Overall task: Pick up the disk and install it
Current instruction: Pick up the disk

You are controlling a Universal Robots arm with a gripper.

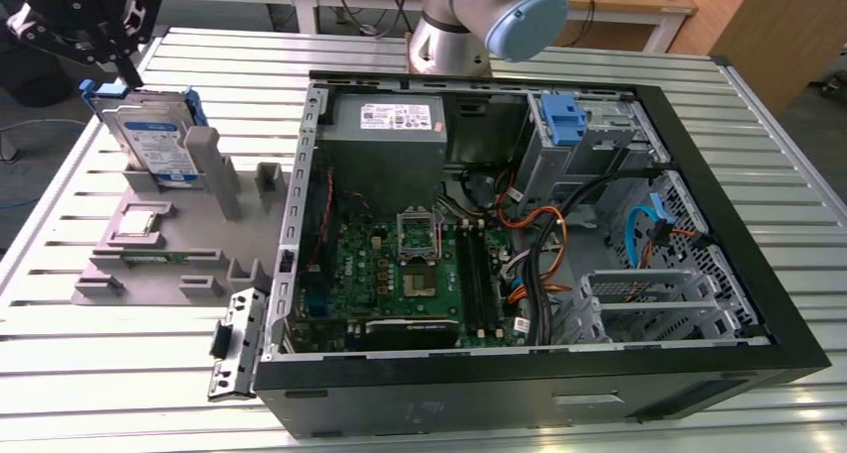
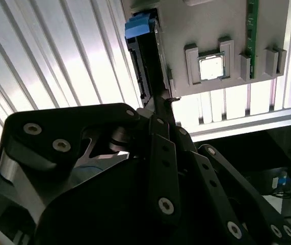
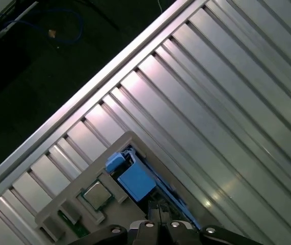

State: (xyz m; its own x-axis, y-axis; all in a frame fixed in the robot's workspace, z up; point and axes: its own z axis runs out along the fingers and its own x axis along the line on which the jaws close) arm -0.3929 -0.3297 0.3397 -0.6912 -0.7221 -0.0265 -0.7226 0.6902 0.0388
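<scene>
Aluminium worktop [image 1: 106, 374], ribbed, carries everything in the exterior view. Black computer case [image 1: 530, 394] lies on its side with the panel off, taking up the middle and the exterior view's right; motherboard and cabling exposed inside. Robot arm [image 1: 483, 17] rises behind the case at the far edge. Grey moulded fixture [image 1: 159, 260] sits on the worktop just beside the case, on the exterior view's left. Grey power supply [image 1: 387, 121] is mounted in the far corner of the case. The disk [image 1: 157, 141] stands upright on edge in a slot at the far end of the fixture, label facing the camera, blue carrier framing it; it is outside the case and well apart from the drive bays. End effector [image 1: 123, 79] hangs directly over the top edge of the disk, touching or very nearly so. In both wrist views the end effector [image 2: 161, 99] [image 3: 158, 206] meets the dark end of the disk [image 2: 137, 25] [image 3: 135, 181]. Its fingers are together; cannot tell whether it is clamped on the disk. A blue bracket [image 1: 562, 121] sits in a bay at the far side of the case. Processor chip [image 1: 143, 220] lies flat in a fixture pocket near the disk, also seen in both wrist views [image 2: 211, 68] [image 3: 97, 196].
</scene>
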